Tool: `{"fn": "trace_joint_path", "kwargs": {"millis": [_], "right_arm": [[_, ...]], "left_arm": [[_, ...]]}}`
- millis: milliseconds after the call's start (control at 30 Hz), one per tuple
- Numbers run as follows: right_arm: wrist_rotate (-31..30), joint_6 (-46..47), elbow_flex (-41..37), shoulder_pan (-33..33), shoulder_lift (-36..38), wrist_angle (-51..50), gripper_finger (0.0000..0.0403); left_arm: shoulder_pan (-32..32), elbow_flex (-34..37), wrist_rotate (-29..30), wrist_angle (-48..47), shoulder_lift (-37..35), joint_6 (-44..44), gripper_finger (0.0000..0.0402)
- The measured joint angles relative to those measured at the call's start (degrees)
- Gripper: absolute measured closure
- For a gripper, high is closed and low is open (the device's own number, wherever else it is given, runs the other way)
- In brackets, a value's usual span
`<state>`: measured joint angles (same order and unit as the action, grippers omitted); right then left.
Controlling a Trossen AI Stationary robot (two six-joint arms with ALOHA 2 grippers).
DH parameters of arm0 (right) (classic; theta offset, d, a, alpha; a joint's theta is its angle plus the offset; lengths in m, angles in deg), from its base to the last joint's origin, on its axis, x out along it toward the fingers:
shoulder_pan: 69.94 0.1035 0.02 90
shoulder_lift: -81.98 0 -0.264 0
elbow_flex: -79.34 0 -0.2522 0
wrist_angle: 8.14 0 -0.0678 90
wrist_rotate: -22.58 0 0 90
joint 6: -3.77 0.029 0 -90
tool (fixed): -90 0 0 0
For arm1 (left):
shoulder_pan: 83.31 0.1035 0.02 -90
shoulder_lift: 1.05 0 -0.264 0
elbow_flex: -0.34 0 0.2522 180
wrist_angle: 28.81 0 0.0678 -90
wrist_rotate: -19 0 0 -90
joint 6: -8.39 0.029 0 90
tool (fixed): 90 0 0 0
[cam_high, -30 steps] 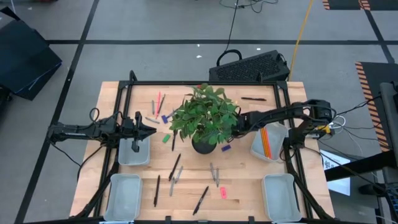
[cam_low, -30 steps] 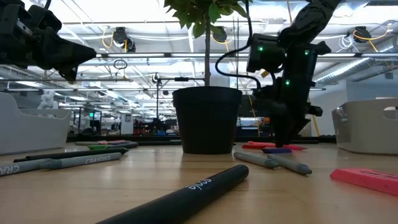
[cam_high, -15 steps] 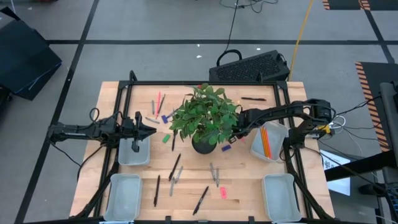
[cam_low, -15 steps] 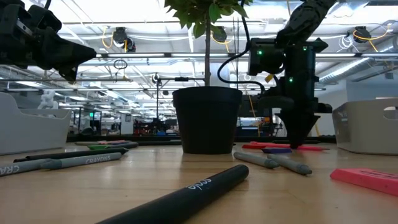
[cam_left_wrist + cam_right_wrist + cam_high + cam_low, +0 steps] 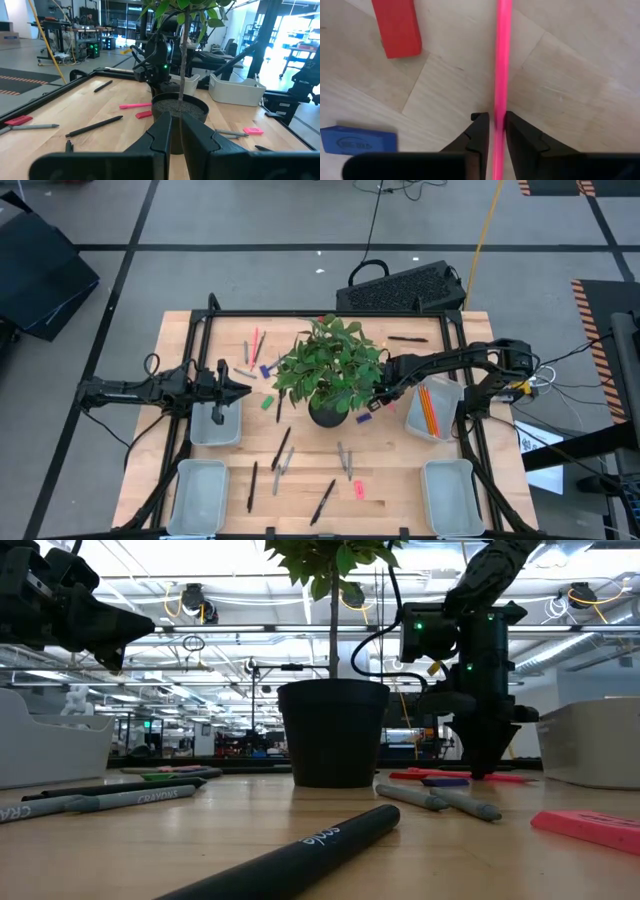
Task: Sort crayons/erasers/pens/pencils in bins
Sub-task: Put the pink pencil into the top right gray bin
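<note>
My right gripper points down at the table beside the dark plant pot, slightly open around a thin pink pencil that lies on the wood. A red eraser and a blue eraser lie close by. My left gripper hangs shut above the far left bin, touching nothing. Orange and red pencils lie in the far right bin. Black pens and small erasers are scattered on the table. My right gripper has the pink pencil's shaft between its two fingers, not yet closed on it. The fingers come from above, pointing down, and stand across the pencil. The pencil lies flat on the table as far as the low view shows.
The leafy plant stands mid-table, close to my right gripper. Two more bins sit at the near corners. Grey crayons and a black pen lie toward the near edge; another pen lies far right.
My right gripper has shifted a little toward the table's right edge, away from the plant pot, staying low over the table with its fingers pointing down.
</note>
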<state>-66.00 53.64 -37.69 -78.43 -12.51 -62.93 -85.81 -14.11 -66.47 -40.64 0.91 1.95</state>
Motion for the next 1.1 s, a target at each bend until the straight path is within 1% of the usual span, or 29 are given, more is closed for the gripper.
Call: {"fn": "trace_joint_path", "kwargs": {"millis": [100,333,733,900,1100], "right_arm": [[0.39,0.11,-0.04,-0.49,0.0,0.19,0.0349],[1.02,0.3,-0.04,-1.26,0.0,0.28,0.0377],[0.21,-0.42,-0.04,-1.24,1.13,3.38,0.0387],[0.43,0.9,-0.35,-1.24,5.18,3.43,0.0388],[0.24,1.97,-0.26,-1.24,13.22,3.05,0.0389]], "left_arm": [[0.0,0.0,0.0,0.0,0.02,0.02,0.036],[0.0,0.0,0.0,0.0,0.01,0.0,0.036],[0.02,0.0,0.02,0.0,0.02,0.0,0.036],[0.01,0.0,0.01,0.0,0.01,0.01,0.036],[0.01,0.0,0.01,0.0,0.01,0.0,0.036]]}}
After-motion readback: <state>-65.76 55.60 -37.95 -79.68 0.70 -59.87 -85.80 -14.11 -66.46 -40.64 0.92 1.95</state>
